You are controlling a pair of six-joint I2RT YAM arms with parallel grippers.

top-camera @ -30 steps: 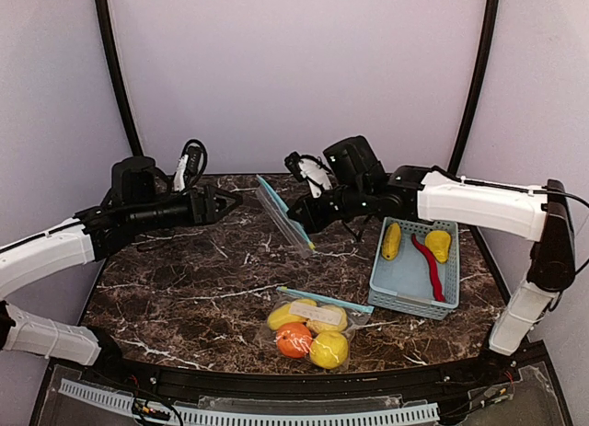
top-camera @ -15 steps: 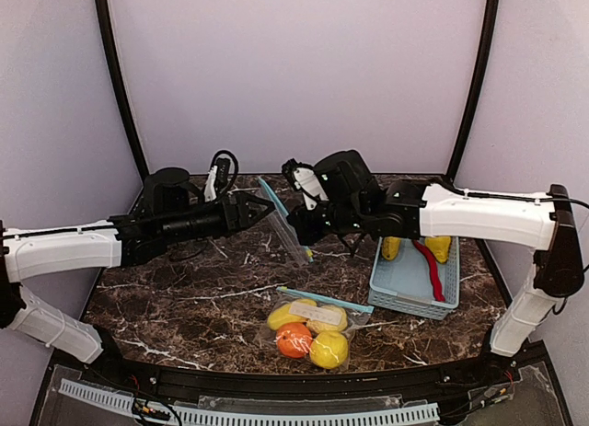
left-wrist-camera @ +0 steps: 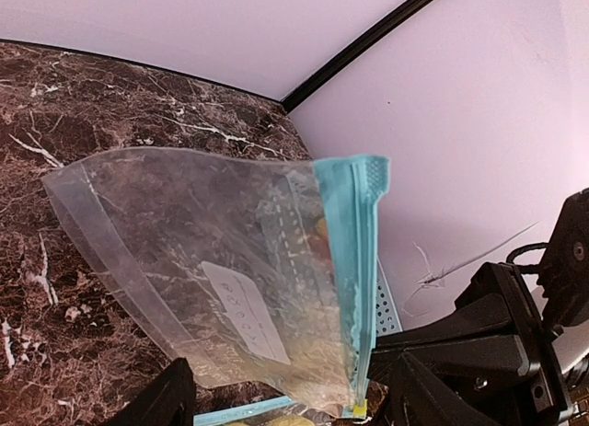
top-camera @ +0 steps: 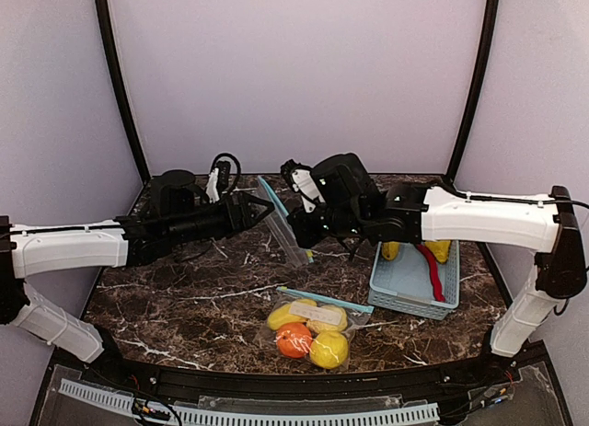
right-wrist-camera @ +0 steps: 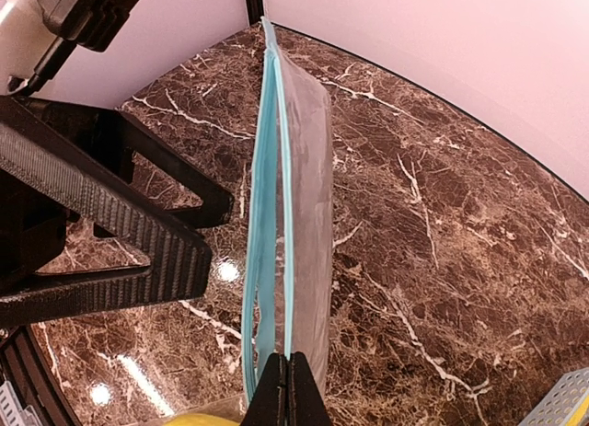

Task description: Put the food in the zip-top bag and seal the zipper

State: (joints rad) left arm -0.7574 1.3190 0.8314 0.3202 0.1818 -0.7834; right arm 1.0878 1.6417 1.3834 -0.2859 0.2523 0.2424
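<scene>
Right gripper (right-wrist-camera: 287, 373) pinches bag (right-wrist-camera: 311, 196) by its lower corner; zipper strip (right-wrist-camera: 268, 187) runs up and away, left gripper (top-camera: 260, 208) wide open just beside it.

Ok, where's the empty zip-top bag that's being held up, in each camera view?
Top external: empty zip-top bag at centre, raised over the brown marble table.
Left wrist: bag fills the middle, blue zipper edge on its right.
Right wrist: bag edge-on, running down the centre.
Shared landmark: that white-veined table.
</scene>
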